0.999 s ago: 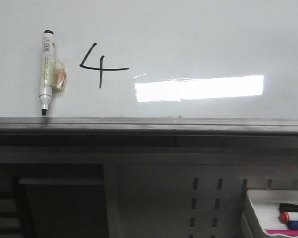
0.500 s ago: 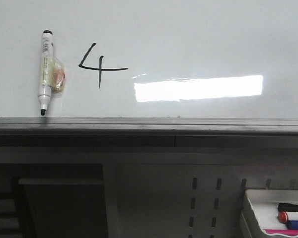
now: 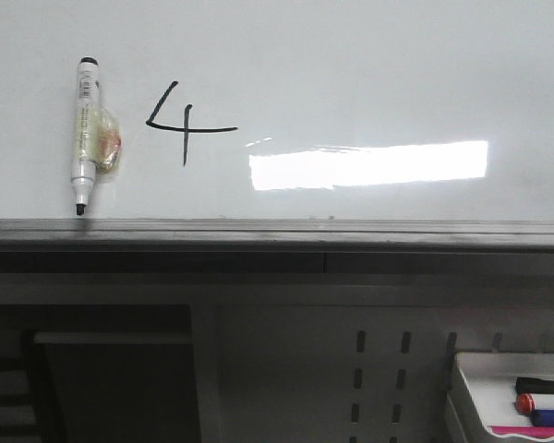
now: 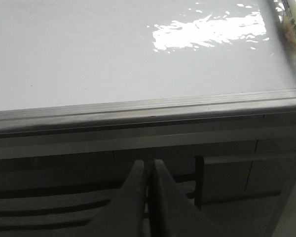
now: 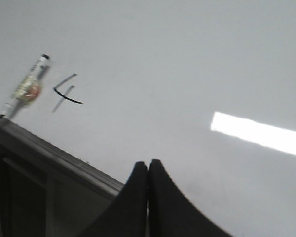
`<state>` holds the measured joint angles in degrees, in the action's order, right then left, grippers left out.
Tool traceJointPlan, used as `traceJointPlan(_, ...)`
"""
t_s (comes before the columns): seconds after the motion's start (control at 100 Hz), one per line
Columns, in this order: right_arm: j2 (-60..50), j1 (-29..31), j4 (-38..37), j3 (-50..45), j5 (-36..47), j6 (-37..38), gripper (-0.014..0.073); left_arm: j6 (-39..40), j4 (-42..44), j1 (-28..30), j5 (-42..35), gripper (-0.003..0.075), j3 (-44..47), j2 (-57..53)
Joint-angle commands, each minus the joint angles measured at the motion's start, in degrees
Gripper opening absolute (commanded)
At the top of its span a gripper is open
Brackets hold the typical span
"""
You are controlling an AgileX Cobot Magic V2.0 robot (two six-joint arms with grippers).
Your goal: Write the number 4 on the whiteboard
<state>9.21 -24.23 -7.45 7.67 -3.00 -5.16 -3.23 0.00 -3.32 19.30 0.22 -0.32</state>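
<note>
The whiteboard [image 3: 369,74] fills the upper front view, with a grey metal ledge [image 3: 277,233] along its near edge. A black open-topped number 4 [image 3: 185,125] is drawn on it at the left. A white marker pen [image 3: 84,134] with a yellowish label lies left of the 4, tip toward the ledge. Neither gripper shows in the front view. My left gripper [image 4: 148,164] is shut and empty, below the ledge [image 4: 138,106]. My right gripper [image 5: 148,164] is shut and empty, over the board's edge; the 4 [image 5: 65,93] and the pen [image 5: 27,89] lie apart from it.
A small white tray [image 3: 512,392] with black, red and blue markers stands at the lower right. A grey perforated panel [image 3: 379,378] and a dark shelf opening [image 3: 111,378] lie below the ledge. A bright light reflection [image 3: 369,164] lies on the board.
The front view has shifted very slightly; the pen, the 4 and the tray stay where they were.
</note>
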Motion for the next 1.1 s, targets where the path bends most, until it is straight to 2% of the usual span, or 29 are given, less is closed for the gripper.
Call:
traceJointPlan(0.0, 0.56, 5.52, 5.02, -1.19, 6.47, -0.44, -0.0044, 0.03, 0.00, 0.12, -3.05, -0.0020, 1.95, -1.48)
traceJointPlan(0.11, 0.56, 10.93, 7.45, -4.18, 6.36, -0.44, -0.0044, 0.03, 0.00, 0.12, -3.05, -0.0020, 1.95, -1.48)
traceJointPlan(0.36, -2.88, 17.80, 11.42, -9.67, 5.68, -0.44, -0.0045, 0.03, 0.00, 0.12, -3.05, -0.0020, 1.95, -1.48)
traceJointPlan(0.49, -7.35, 20.35, 11.42, -9.67, -2.81, -0.44, -0.0045, 0.03, 0.00, 0.12, -3.05, -0.0020, 1.95, -1.48)
traceJointPlan(0.74, -10.68, 20.61, 11.42, -9.67, -15.35, -0.44, -0.0045, 0.03, 0.00, 0.12, -3.05, -0.0020, 1.95, -1.48)
traceJointPlan(1.089, -10.68, 20.61, 11.42, -9.67, -14.89, -0.44, -0.0045, 0.03, 0.00, 0.12, -3.05, -0.0020, 1.95, -1.48)
